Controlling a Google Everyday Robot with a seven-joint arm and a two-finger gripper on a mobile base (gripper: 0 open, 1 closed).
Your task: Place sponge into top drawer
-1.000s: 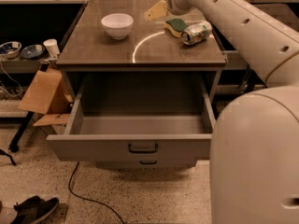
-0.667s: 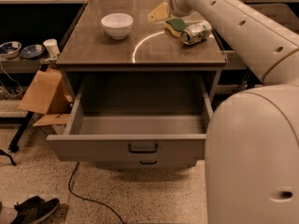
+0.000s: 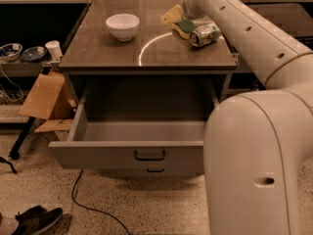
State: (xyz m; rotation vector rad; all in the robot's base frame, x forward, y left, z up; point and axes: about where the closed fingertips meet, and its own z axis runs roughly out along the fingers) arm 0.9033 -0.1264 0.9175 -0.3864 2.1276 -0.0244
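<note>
Logging little change over the last second: tool (image 3: 172, 15) stays at the back of the surface (image 3: 98, 58), just beside the sponge (image 3: 186, 26); whether it is open or closed I cannot tell. Sponge unmoved, lying against the can (image 3: 204, 35). Drawer (image 3: 127, 153) stands pulled out. I judge the grasp not yet made, placing still to come
</note>
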